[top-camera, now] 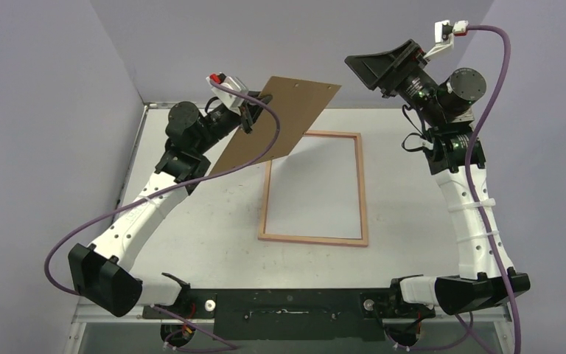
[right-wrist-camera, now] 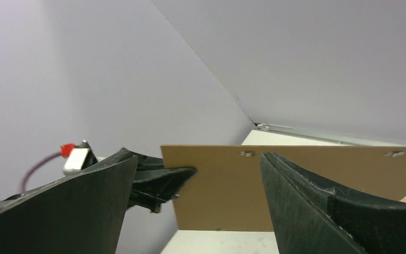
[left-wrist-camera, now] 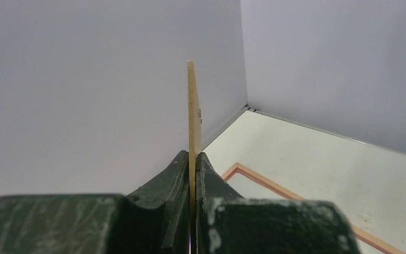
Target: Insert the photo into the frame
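Note:
The frame (top-camera: 362, 192) lies flat on the table, pale peach-wood side up, with a plain white sheet filling it. One corner shows in the left wrist view (left-wrist-camera: 264, 180). My left gripper (top-camera: 249, 110) is shut on the edge of the plain brown backing board (top-camera: 280, 122) and holds it tilted in the air above the frame's far left corner. The left wrist view shows the board edge-on (left-wrist-camera: 192, 106) between my left gripper's jaws (left-wrist-camera: 193, 156). My right gripper (top-camera: 365, 74) is open and empty, raised at the back right and facing the board (right-wrist-camera: 227, 185). The photo lies in the frame, its white back up.
Lilac walls enclose the table on the left, back and right. The white table surface (top-camera: 214, 221) surrounds the frame. The arm bases and a black mounting bar (top-camera: 287, 306) line the near edge.

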`<state>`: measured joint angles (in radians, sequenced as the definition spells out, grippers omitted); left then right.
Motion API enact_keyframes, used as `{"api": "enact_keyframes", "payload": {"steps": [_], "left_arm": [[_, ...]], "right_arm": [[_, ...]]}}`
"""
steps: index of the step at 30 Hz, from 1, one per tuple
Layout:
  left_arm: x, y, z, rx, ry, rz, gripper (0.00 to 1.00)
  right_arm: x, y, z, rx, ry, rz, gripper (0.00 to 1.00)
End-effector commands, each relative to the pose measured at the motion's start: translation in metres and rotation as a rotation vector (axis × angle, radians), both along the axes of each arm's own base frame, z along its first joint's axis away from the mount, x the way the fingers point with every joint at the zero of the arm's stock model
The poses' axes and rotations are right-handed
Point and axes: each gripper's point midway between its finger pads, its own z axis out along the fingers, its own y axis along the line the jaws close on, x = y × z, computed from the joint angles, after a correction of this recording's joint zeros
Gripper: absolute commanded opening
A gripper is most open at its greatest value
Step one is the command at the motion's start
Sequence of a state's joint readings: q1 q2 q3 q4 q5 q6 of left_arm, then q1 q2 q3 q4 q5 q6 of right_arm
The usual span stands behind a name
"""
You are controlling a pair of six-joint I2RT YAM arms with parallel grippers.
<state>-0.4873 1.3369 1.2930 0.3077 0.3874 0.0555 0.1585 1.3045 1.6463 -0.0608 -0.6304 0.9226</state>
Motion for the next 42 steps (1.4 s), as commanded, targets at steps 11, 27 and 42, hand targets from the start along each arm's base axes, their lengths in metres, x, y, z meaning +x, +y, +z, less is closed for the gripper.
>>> {"api": "enact_keyframes", "payload": {"steps": [11,27,42], "left_arm": [[-0.108,0.016,0.109,-0.043,-0.176,-0.297,0.0],[-0.132,0.029,0.101,-0.017,-0.105,-0.536,0.0],[-0.115,0.033,0.099,-0.039,-0.091,-0.505,0.0]], "right_arm": [[-0.022,0.033,-0.037,-0.406,-0.309,0.236,0.92],[-0.094,0.057,-0.107,-0.487,-0.231,0.557,0.9],[-0.117,0.056,-0.132,-0.542,-0.205,0.643,0.4]]}}
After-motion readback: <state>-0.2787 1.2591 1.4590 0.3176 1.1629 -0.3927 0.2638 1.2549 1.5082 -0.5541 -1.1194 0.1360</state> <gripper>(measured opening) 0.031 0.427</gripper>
